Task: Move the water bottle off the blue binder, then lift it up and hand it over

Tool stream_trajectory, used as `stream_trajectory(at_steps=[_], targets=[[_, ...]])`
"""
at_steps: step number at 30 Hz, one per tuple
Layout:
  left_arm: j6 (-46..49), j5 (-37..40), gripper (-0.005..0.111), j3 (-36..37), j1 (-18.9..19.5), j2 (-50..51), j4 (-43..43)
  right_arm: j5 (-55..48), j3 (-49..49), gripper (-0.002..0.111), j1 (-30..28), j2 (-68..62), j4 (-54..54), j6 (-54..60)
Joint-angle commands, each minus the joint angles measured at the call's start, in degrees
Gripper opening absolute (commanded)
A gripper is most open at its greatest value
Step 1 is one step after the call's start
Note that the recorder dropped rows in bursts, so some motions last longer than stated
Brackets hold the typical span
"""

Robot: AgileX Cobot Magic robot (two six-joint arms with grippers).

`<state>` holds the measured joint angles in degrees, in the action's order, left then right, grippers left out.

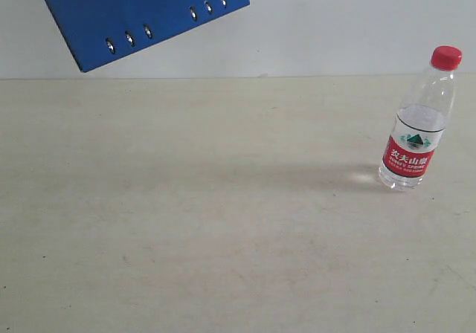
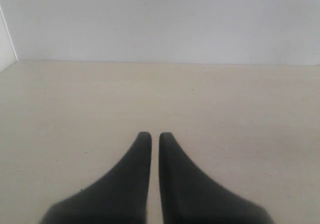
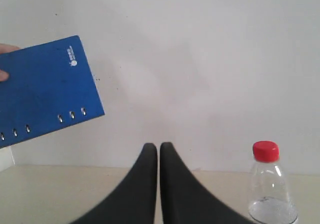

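The water bottle (image 1: 418, 121) stands upright on the table at the right, red cap on top; the right wrist view catches its cap and upper body (image 3: 270, 184). The blue binder (image 1: 141, 10) hangs tilted in the air above the table's far left, off any surface. In the right wrist view the binder (image 3: 45, 91) is held at its edge by a person's fingers (image 3: 5, 61). My right gripper (image 3: 159, 145) is shut and empty. My left gripper (image 2: 151, 134) is shut over bare table, holding nothing. Neither gripper appears in the exterior view.
The beige table (image 1: 208, 221) meets a white wall (image 1: 335, 28) at the back. A white panel edge (image 2: 6, 44) stands at the table's side in the left wrist view.
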<state>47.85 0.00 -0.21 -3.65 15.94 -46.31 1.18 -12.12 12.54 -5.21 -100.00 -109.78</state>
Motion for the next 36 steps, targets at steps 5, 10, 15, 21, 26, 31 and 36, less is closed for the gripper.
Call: stream_trajectory(at_steps=[5,10,15,21,26,31,36], targets=[[-0.36,0.45,0.005,0.21,0.08,0.41,0.24,5.67,2.47,0.000,-0.04,2.24,0.06,0.44],[-0.36,0.45,0.005,0.21,0.08,0.41,0.24,5.67,2.47,0.000,-0.04,2.24,0.06,0.44],[-0.36,2.32,0.005,0.21,1.91,-5.41,0.24,5.79,2.47,0.000,-0.04,2.24,0.06,0.44],[-0.36,12.30,0.005,0.21,6.46,-15.94,0.24,5.61,2.47,0.000,-0.04,2.24,0.06,0.44],[-0.36,13.93,0.005,0.21,6.71,-14.88,0.24,6.00,2.47,0.000,-0.04,2.13,0.06,0.44],[-3.12,11.41,0.005,0.21,6.71,-14.88,-1.46,6.44,2.47,0.000,-0.04,2.13,0.06,0.44],[-30.71,-1.14,0.005,-1.14,6.71,-14.88,6.59,6.61,2.47,0.000,-0.04,2.13,0.06,0.44]])
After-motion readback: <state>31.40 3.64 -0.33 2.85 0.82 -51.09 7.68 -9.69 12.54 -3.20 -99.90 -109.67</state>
